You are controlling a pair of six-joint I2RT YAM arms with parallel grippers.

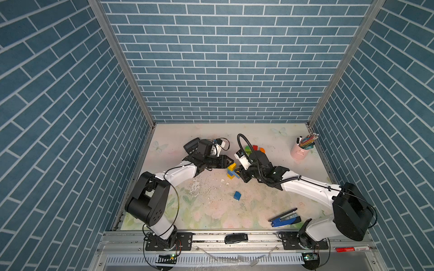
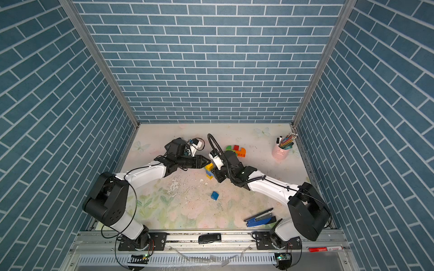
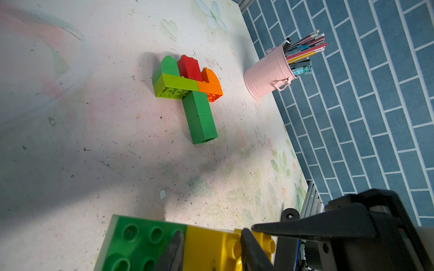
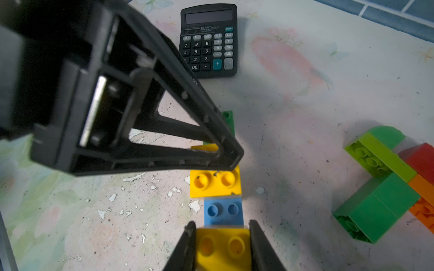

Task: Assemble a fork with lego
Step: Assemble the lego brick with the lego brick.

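Blue brick-patterned walls box in a worn floral counter [image 1: 206,211], and near its middle both arms meet on one row of lego [image 1: 231,172]: green brick [image 3: 138,244], middle yellow brick [image 3: 211,251], blue brick [image 4: 223,211], end yellow brick [image 4: 223,251]. Left fingers [image 3: 172,255] are part open around the middle yellow brick, and right fingers [image 4: 185,253] are clamped on the end yellow brick. The row is held up off the counter. The step looks like seating the joints of a handle, so push straight along the row with both grips level and in line, or the blue joint between them may hinge open. Avoid twisting. A fork-shaped cluster [image 3: 187,93] lies toward the far edge, well apart, and a loose blue brick [image 1: 237,195] waits toward the front edge.
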